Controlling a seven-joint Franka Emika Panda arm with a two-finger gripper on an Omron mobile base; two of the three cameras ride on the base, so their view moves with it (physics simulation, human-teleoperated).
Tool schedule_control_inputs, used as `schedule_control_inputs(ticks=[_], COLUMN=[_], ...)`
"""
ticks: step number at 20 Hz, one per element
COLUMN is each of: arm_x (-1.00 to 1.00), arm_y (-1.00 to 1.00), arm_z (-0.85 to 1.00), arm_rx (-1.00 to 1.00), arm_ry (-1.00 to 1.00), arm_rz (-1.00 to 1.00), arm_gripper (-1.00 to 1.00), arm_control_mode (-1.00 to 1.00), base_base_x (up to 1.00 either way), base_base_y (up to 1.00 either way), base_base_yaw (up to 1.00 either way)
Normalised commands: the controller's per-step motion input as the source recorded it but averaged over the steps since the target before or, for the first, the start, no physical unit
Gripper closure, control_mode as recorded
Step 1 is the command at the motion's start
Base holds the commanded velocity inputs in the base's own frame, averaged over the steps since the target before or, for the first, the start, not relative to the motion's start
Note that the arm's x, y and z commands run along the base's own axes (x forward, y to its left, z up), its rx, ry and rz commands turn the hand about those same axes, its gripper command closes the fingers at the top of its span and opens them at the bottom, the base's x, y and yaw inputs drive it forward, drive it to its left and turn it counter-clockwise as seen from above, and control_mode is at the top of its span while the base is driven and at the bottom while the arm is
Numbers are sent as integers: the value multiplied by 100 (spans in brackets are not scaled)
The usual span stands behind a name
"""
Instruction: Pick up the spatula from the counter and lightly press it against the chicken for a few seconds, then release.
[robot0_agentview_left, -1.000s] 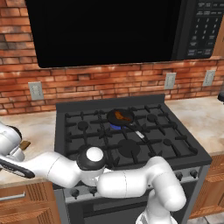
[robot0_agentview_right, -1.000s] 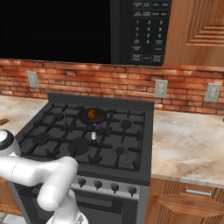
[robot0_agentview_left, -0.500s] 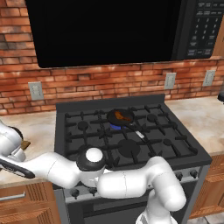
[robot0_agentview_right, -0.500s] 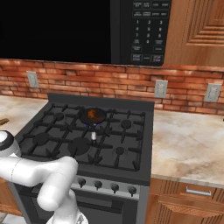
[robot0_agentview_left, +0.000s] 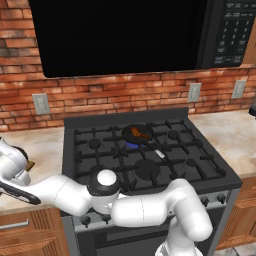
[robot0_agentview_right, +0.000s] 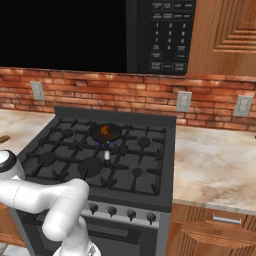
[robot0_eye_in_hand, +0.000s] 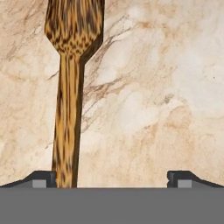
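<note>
Two dark fingertips (robot0_eye_in_hand: 43, 178) stand well apart at the bottom of the hand view, so the gripper (robot0_eye_in_hand: 111, 179) is judged to be spread wide and holding nothing. The wooden spatula (robot0_eye_in_hand: 68, 113) is seen lying flat on the marble counter (robot0_eye_in_hand: 157, 100). Its handle runs up the view from just beside the fingertip on the view's left to the broad blade at the top. The chicken (robot0_agentview_left: 136, 132) is found in a small dark pan (robot0_agentview_left: 126, 134) on a rear burner of the stove (robot0_agentview_left: 200, 167), well apart from the spatula, which lies on the counter left of the stove.

The step in hand is judged to be the grasp. The handle is not centred between the fingertips but sits close against one of them. The hand should therefore be shifted sideways until the handle lies midway. It should then be lowered until the tips straddle it, and only then closed across the handle's narrow width. The counter should be met gently, and the blade left free for the pressing to come.

Against the base views of a second and half a second ago, a slight shift of the wrist to the right can be made out. The arm (robot0_agentview_left: 75, 192) is bent over the left counter as before, and pan and chicken are unmoved. Whether the hand has crept lower cannot be told from those views.
</note>
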Motion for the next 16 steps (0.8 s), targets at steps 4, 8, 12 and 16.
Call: schedule_control_inputs(ticks=[4,8,12,16], arm_x=[17,18,20,26], arm_y=[12,13,16,23], arm_z=[-9,-8,-7,-5], arm_rx=[0,0,-1,-2], arm_ry=[0,0,0,0], arm_rz=[0,0,0,0], arm_gripper=[-100,-100,-100,-100], arm_control_mode=[-100,-100,-100,-100], base_base_x=[0,0,0,0], base_base_y=[0,0,0,0], base_base_yaw=[0,0,0,0])
